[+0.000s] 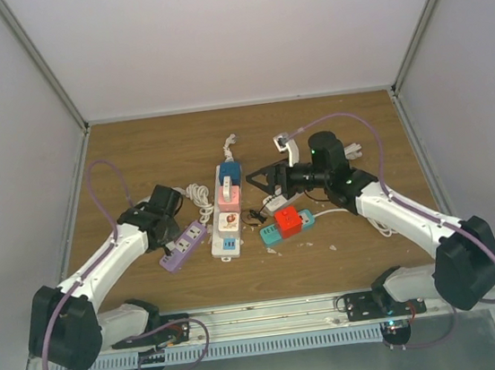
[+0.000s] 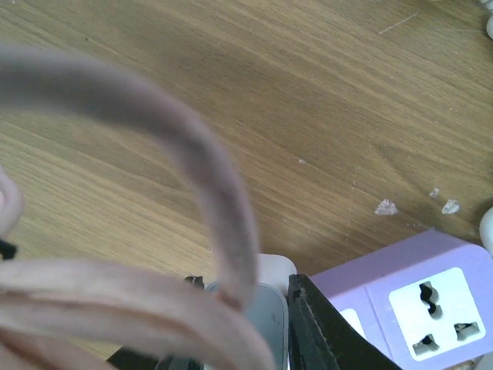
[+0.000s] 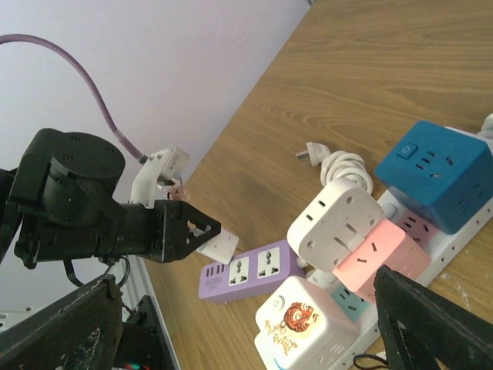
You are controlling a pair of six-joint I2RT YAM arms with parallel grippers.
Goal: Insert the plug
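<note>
White walls (image 1: pixel 229 34) are enclosing a brown wooden tabletop (image 1: pixel 331 130) scattered with power strips. A long white power strip (image 3: pixel 464 229) is lying near the middle and carrying a row of adapters pushed into its sockets: a blue cube adapter (image 3: pixel 435 173), a pink block adapter (image 3: pixel 377 250), a rounded white adapter (image 3: pixel 335 220) sitting tilted above the pink one, and a white cube with a cartoon print (image 3: pixel 296 324). To its right, a teal power strip (image 1: pixel 271 233) is holding a red cube adapter (image 1: pixel 288 222).

The left claw (image 3: pixel 202 233) is clenching a small white plug (image 3: pixel 219 245), holding it just beside the far end of a lilac power strip (image 3: pixel 248 271), whose two universal sockets are facing up; the plug is not sitting in either socket. The left arm's own pale cable (image 2: pixel 192 154) is looping close across the left wrist view. The right claw (image 1: pixel 261 183) is hanging released, with its jaws spread wide, beside the white strip.
</note>
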